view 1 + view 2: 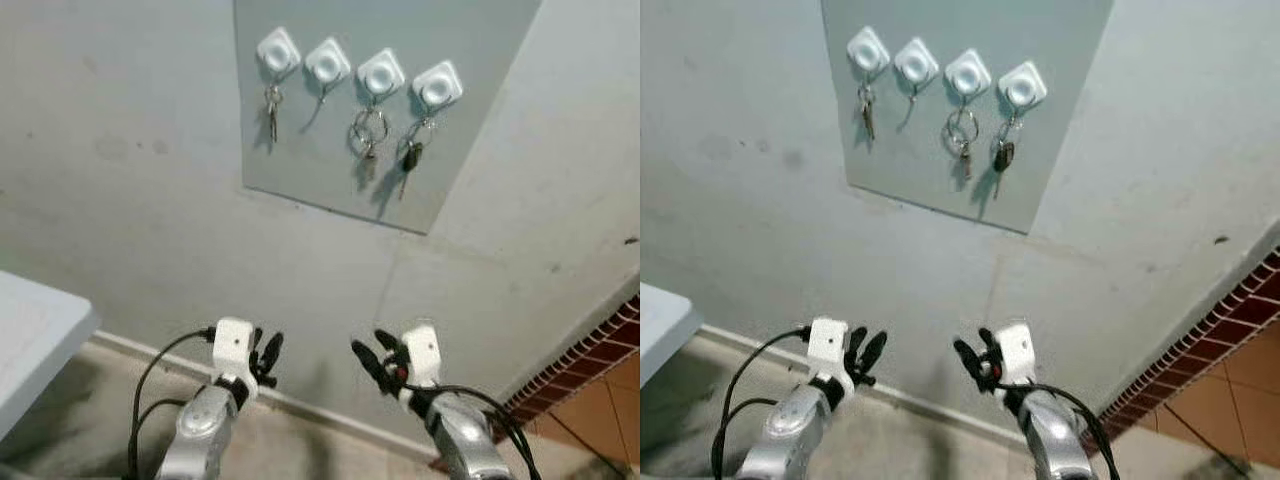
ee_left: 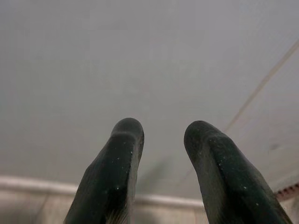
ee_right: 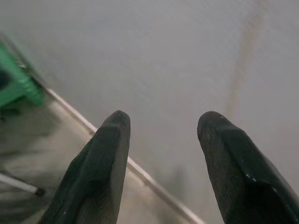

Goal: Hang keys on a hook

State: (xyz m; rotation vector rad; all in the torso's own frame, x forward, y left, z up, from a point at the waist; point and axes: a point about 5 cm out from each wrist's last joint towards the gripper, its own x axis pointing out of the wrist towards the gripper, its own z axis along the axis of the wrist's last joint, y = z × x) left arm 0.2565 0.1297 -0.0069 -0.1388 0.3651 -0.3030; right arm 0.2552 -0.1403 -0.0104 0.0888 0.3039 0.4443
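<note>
Keys (image 1: 272,110) hang on hooks (image 1: 357,74) at the top of the frame. My left gripper (image 1: 266,357) and right gripper (image 1: 372,362) are low, fingers apart, holding nothing. My right wrist view shows something green (image 3: 18,86).

head views face wall (image 1: 140,200); wrists near it.

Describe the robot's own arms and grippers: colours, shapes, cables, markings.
Both arms are silver, rounded metal tubes. Each wrist carries a white, boxy block. The left gripper and right gripper each have two long black fingers with rounded tips, faintly speckled up close. Black cables loop from the wrist blocks back along each arm. No markings can be made out.
</note>
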